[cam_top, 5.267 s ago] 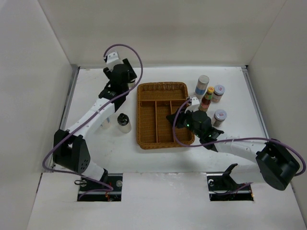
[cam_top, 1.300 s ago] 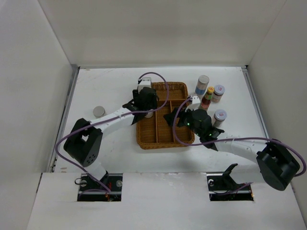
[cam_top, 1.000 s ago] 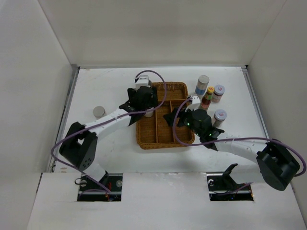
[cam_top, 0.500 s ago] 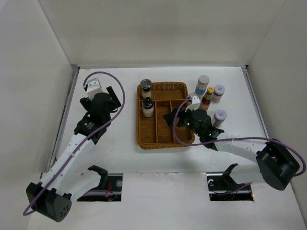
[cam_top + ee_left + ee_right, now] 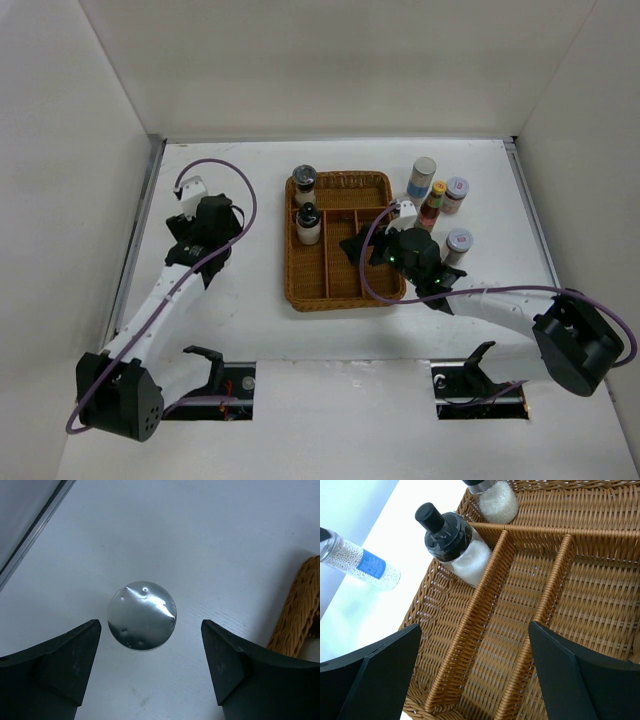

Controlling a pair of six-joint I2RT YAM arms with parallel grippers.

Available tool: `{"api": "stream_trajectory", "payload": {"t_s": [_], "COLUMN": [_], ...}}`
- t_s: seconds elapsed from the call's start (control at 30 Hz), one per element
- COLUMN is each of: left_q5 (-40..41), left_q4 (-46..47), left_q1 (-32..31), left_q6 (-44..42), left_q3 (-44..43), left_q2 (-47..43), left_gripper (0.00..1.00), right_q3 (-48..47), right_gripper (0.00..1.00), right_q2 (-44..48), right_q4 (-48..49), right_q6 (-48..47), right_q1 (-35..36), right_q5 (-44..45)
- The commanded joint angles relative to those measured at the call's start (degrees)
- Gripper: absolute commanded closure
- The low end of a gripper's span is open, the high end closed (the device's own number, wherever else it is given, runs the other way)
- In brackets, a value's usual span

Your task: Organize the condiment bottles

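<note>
The left pincer [image 5: 150, 630] has matt black plastic fingers; between them a round silver metal cap [image 5: 142, 616] gleams, dimpled, on the smooth matt white worktop [image 5: 200, 540]. Ahead of the right pincer [image 5: 475, 630]: rough brown woven wicker basket [image 5: 530, 610], glossy black-lidded clear bottle [image 5: 447, 536]

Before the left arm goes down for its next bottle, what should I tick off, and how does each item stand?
1. Left gripper open: ok.
2. Silver-capped shaker roughly centred between its fingers: ok.
3. Shaker upright, cap facing the left wrist camera: ok.
4. Room in the basket: ok; two dark-lidded bottles stand along its left side, the rest bare.
5. Right gripper out of the drop path: cannot tell; it hangs open over the basket.
6. Height above the shaker: cannot tell.
</note>
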State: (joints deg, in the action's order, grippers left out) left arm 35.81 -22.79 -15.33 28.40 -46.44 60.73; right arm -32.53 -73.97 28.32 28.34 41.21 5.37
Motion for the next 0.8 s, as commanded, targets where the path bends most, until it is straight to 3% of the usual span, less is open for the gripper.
{"api": "stream_trajectory", "payload": {"t_s": [0.0, 0.27, 0.4, 0.5, 0.77], "left_q5": [1.4, 1.2, -0.2, -0.2, 4.7], "left_q4": [4.0, 6.5, 6.3, 5.9, 2.1], "left_q1": [0.5, 1.1, 0.9, 0.4, -15.6], "left_q6": [1.0, 1.4, 1.4, 1.4, -1.2], "left_q3": [0.7, 2.3, 3.0, 2.0, -9.0], "left_q2": [1.8, 3.1, 1.2, -0.4, -6.4], "left_gripper": [0.21, 0.42, 0.63, 0.70, 0.72], "right_q3": [-1.6, -0.9, -1.0, -0.7, -0.7], "right_gripper": [0.05, 0.05, 0.05, 0.05, 0.05], "right_q2": [0.6, 1.9, 1.3, 1.6, 0.9], "right_q4": [1.2, 1.3, 1.0, 1.7, 1.7], "right_q6": [0.3, 0.2, 0.5, 0.3, 0.6], "right_q1": [-0.2, -0.2, -0.6, -0.5, -0.8], "right_q5": [-0.4, 0.0, -0.1, 0.3, 0.4]}}
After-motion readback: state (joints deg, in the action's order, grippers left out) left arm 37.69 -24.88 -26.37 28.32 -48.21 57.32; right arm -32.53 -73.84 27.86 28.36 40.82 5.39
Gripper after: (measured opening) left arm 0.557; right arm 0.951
